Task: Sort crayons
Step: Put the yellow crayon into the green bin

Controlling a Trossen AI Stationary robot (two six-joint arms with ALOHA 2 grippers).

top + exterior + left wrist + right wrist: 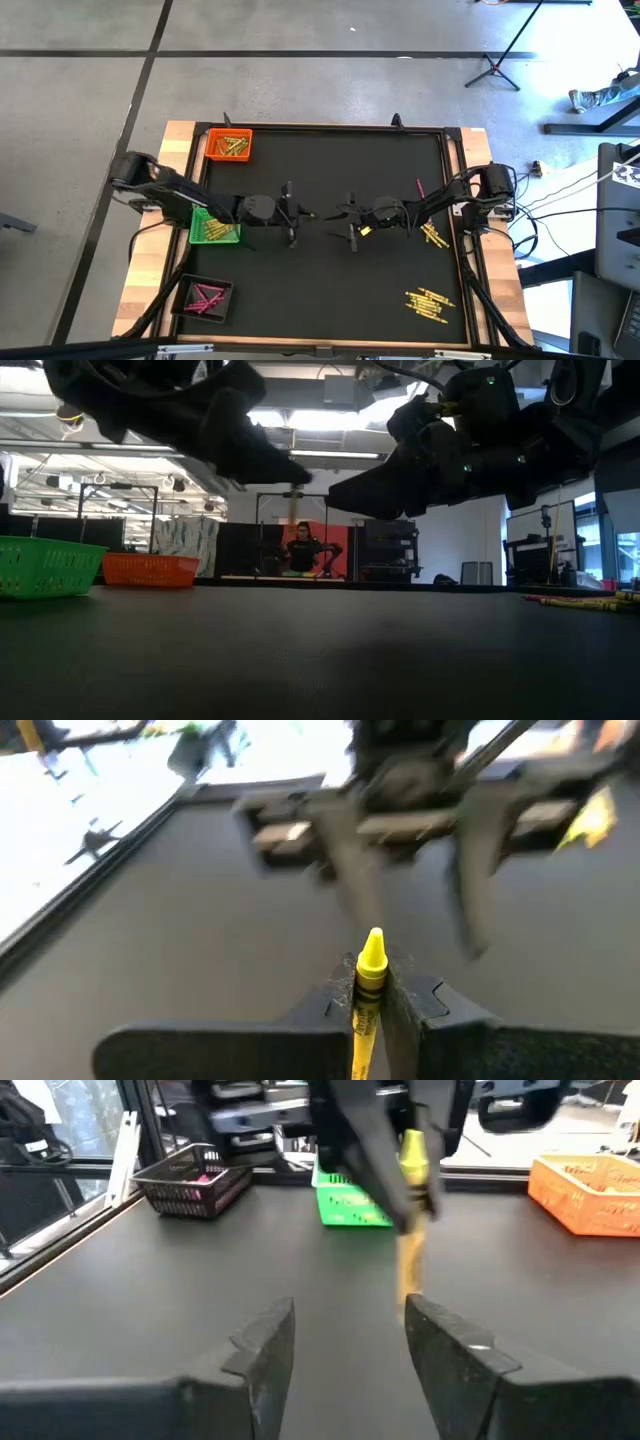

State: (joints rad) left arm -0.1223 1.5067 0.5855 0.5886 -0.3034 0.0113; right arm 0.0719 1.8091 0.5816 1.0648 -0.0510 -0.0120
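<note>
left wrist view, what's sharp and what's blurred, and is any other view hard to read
Left wrist view: the yellow paper-wrapped crayon in the left end effector is sharp, while the right end effector beyond smears with motion. Low view: both arms are dark silhouettes against bright ceiling lights.

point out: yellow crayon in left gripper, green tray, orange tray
yellow crayon (371, 960), left wrist view, on its tip end.
green tray (213, 229), high view, on its mesh wall.
orange tray (590, 1196), right wrist view, on its front wall.

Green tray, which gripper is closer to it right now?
Left. The left gripper hovers just right of the green tray, holding a yellow crayon; the open right gripper sits farther right, mid-table.
</note>
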